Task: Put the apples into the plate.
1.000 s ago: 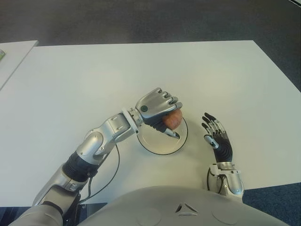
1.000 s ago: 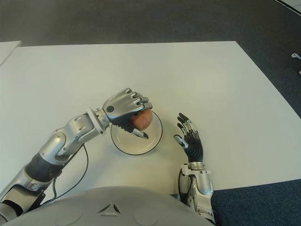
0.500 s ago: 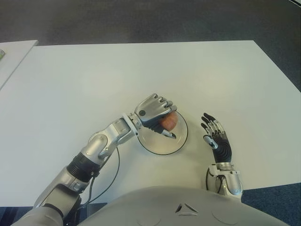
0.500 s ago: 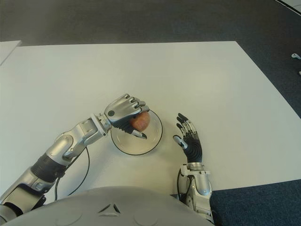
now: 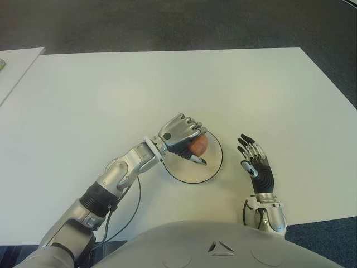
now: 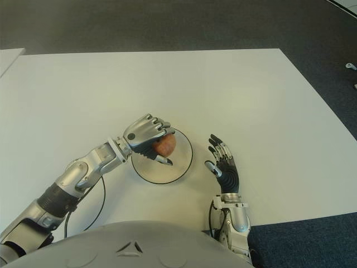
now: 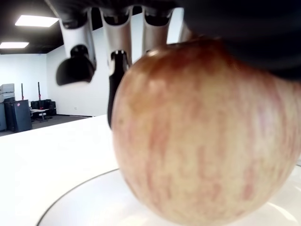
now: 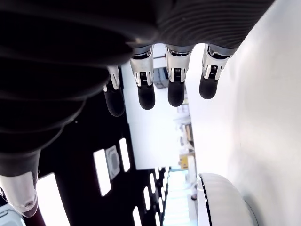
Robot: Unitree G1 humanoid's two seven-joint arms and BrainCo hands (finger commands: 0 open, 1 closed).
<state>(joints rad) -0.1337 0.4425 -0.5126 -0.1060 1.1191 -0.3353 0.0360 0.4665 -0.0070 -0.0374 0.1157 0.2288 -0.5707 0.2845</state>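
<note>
**White bench, one apple over the plate**

White bench [image 5: 111, 89] carried a plate [image 5: 209, 170] near its front edge. Left hand [image 5: 179, 134] gripped the apple [image 5: 198, 145] with curled fingers [image 7: 117, 70] just above it. Right hand [image 5: 256, 164] showed beside the plate, fingers spread.

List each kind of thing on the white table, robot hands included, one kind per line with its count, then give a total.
Apple: 1, gripped in the left hand over the plate
Plate: 1
Robot hands: 2, the left hand closed on the apple, the right hand open to the right of the plate
Total: 4
</note>
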